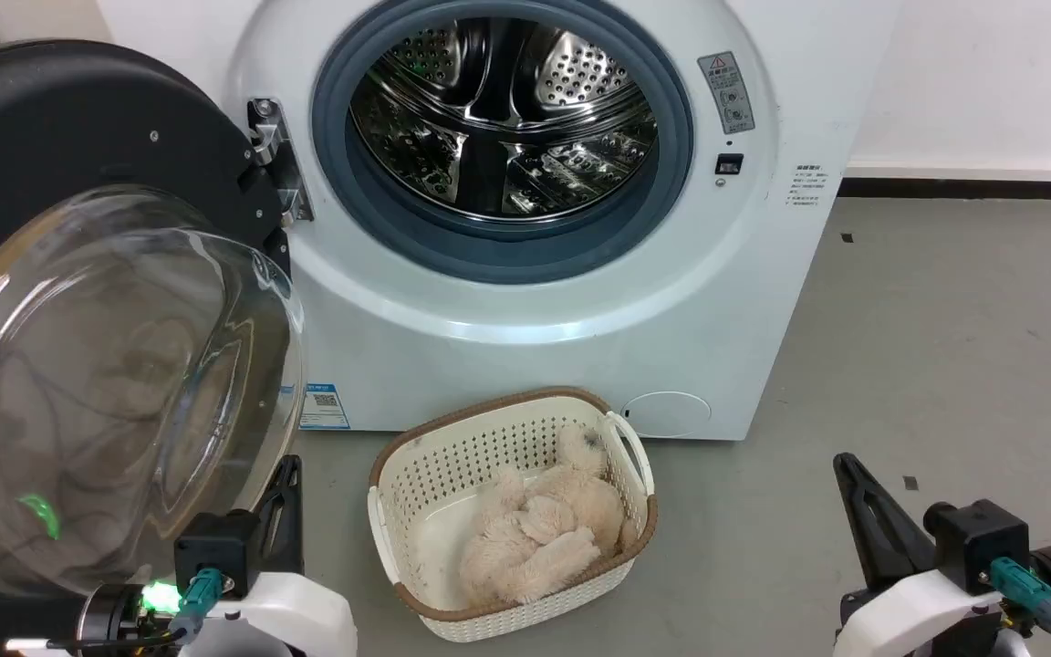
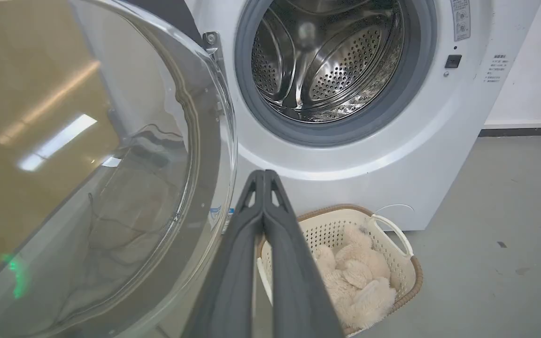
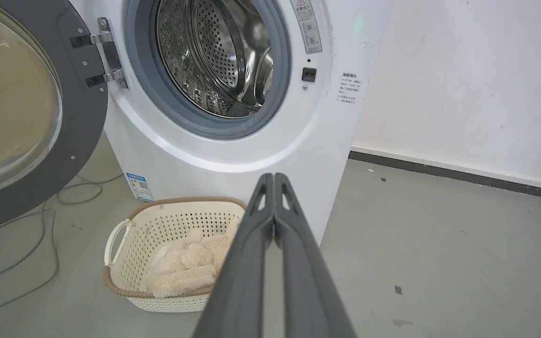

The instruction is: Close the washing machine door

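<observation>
The door [image 1: 51, 128] stands wide open from the machine [image 1: 525, 319], so the whole closing push remains, with the left gripper [image 2: 263, 174] and right gripper [image 3: 274, 176] both closed and empty.

Shows a round black-rimmed door [image 1: 115, 365] with bulging clear glass swung wide open left of a white front-loading washing machine [image 1: 535, 338], a cream perforated basket [image 1: 452, 456] of fluffy beige fabric [image 1: 544, 538] before it.
</observation>
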Available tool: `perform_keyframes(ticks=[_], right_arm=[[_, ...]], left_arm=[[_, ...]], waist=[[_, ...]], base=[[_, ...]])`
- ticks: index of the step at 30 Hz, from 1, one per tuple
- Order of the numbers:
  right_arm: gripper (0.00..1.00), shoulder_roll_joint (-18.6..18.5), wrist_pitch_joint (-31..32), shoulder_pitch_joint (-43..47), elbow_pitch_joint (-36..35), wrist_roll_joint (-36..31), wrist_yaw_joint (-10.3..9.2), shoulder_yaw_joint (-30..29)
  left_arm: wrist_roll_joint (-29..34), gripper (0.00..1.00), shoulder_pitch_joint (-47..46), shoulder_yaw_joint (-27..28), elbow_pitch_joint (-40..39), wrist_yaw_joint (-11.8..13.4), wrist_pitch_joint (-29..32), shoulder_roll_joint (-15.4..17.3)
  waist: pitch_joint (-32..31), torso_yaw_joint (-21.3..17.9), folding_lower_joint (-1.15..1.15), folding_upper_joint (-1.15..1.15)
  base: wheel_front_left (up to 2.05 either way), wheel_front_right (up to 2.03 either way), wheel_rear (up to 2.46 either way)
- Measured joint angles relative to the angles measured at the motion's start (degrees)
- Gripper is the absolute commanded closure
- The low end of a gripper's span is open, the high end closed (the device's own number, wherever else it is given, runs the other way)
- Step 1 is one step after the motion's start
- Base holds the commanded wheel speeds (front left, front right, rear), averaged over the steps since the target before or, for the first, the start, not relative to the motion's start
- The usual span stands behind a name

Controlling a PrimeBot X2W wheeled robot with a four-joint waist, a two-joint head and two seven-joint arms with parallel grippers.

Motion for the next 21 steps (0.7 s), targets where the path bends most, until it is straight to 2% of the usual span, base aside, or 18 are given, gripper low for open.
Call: perform_keyframes(ticks=[21], right_arm=[[1.00, 0.00, 0.00, -0.01, 0.00, 0.00, 0.00, 0.01]], left_arm=[[0.00, 1.00, 0.00, 0.02, 0.00, 0.00, 0.00, 0.00]], waist=[[0.00, 0.00, 0.00, 0.00]], base=[[0.00, 0.00, 0.00]])
